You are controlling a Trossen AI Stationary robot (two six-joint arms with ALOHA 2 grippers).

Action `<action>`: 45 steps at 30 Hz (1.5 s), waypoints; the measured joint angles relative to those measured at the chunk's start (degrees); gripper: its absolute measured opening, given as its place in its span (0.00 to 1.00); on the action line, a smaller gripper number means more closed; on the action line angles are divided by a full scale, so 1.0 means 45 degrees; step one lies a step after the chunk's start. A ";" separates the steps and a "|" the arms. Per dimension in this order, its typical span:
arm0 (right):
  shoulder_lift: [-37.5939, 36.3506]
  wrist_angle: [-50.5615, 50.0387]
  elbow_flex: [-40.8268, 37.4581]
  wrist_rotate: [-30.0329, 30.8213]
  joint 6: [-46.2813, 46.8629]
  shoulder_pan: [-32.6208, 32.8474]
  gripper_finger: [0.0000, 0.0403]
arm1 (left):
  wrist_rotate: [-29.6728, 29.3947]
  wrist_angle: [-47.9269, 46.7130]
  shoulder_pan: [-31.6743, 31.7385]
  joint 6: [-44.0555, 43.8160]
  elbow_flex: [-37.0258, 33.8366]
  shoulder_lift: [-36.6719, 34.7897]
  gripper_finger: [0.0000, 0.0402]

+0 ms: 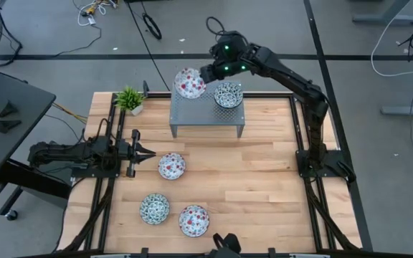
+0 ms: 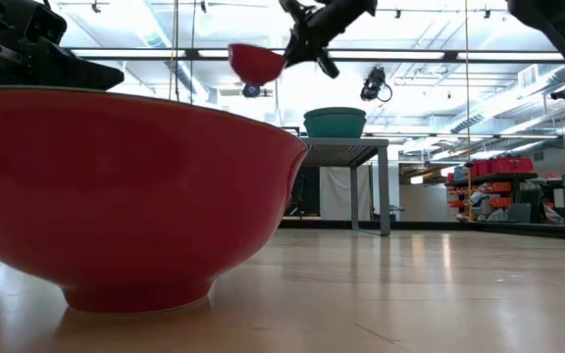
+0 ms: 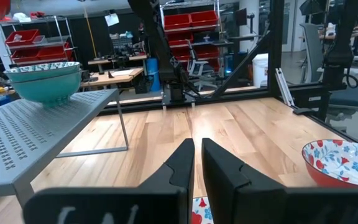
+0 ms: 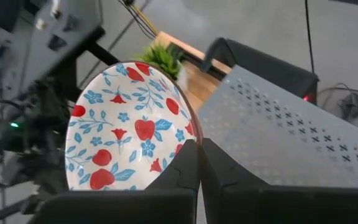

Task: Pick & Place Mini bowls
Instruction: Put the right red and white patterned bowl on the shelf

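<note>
Right gripper (image 1: 205,76) pinches the rim of a red-flowered white ceramic bowl (image 1: 189,83), above the grey perforated metal stand's (image 1: 203,115) far left corner. Lower it level beside the green-patterned bowl (image 1: 228,94), I'd say, then release.

Bright, even overhead light; low view's ceiling lamps (image 2: 518,49) glare (nearest red bowl (image 2: 126,186) blurred)

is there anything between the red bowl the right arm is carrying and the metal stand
Nothing visible. The right claw holds the red bowl in the air over the grey stand's far left corner; the green bowl sits further right on it.
</note>
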 joint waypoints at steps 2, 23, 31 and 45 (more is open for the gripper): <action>0.0169 -0.0049 0.0000 0.0013 -0.0110 -0.0021 0.00 | 0.0000 0.0000 0.0001 0.0000 0.0004 0.0000 0.09; 0.1309 -0.0756 -0.0019 0.0059 -0.0862 -0.0399 0.00 | 0.0002 0.0000 0.0003 -0.0005 0.0000 0.0000 0.09; 0.1685 -0.0820 -0.0024 0.0110 -0.1031 -0.0399 0.00 | 0.0005 0.0000 0.0003 -0.0003 0.0003 0.0000 0.09; 0.1749 -0.1412 -0.0029 -0.0045 0.0145 -0.0472 0.00 | 0.0005 0.0002 0.0005 0.0000 0.0003 0.0000 0.09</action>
